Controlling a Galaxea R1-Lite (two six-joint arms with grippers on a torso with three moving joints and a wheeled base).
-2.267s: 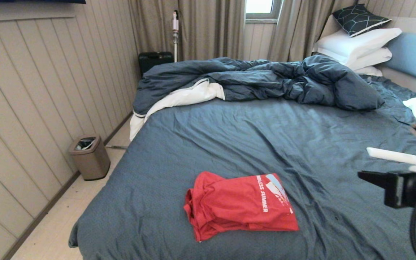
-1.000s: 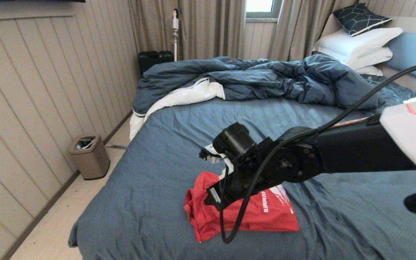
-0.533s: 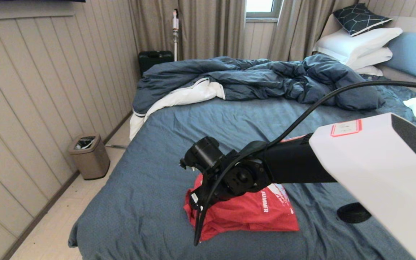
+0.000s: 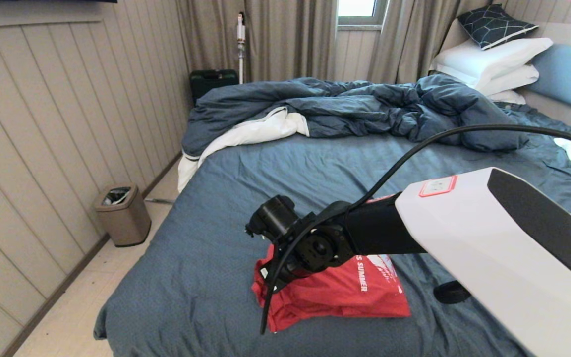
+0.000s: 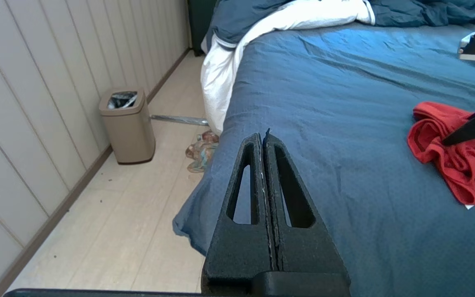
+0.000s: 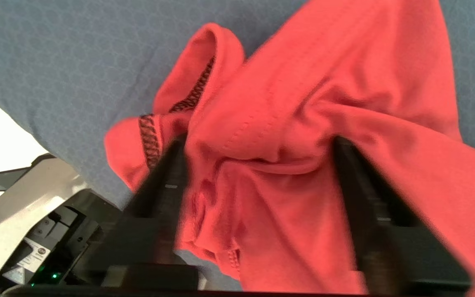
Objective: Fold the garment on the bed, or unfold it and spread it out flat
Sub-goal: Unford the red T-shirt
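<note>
- The folded bright red jersey T-shirt (image 4: 345, 292), bearing white lettering, lay on the slate-blue sheet of the wide bed (image 4: 315, 173), near its foot edge.
- The right pincer (image 6: 258, 144) was down on the shirt's bunched left end, fingers (image 6: 167, 177) spread apart with a fold of red fabric between them, not clamped.
- The left pincer (image 5: 264, 138) hung clenched and empty beside the bed's corner, well apart from the shirt.
- A rumpled dark blue duvet (image 4: 355, 109) lay beyond.
</note>
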